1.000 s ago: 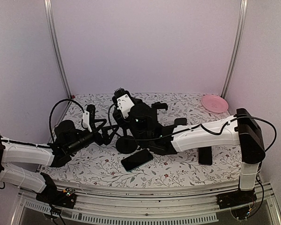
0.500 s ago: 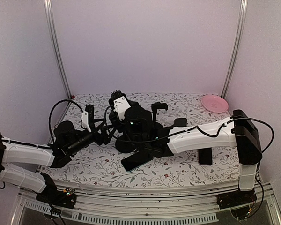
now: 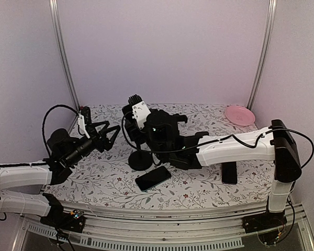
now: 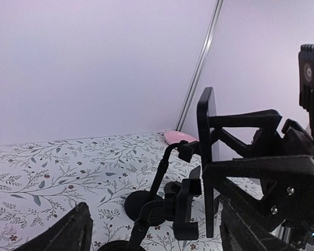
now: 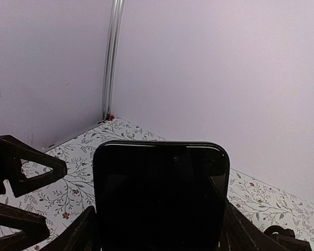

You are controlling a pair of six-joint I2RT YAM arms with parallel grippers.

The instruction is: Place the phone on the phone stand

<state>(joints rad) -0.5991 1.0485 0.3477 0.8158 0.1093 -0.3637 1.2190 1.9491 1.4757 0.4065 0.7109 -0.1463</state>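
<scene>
My right gripper (image 5: 159, 226) is shut on a black phone (image 5: 160, 196), which stands upright between its fingers and fills the lower middle of the right wrist view. From the left wrist the same phone (image 4: 206, 157) shows edge-on, just above and behind the black phone stand (image 4: 158, 183) with its clamp head. In the top view the stand's round base (image 3: 141, 160) sits mid-table, right below my right gripper (image 3: 138, 132). A little left of the stand, my left gripper (image 3: 108, 131) is open and holds nothing.
A second dark phone (image 3: 153, 178) lies flat in front of the stand's base. A third dark phone lies flat under the right forearm. A pink plate (image 3: 239, 115) is at the back right corner. More black stand bases (image 4: 142, 205) show in the left wrist view.
My left gripper has drawn back to the left, away from the stand, and its jaws have narrowed slightly. The right gripper with the phone has shifted a little over the stand.
</scene>
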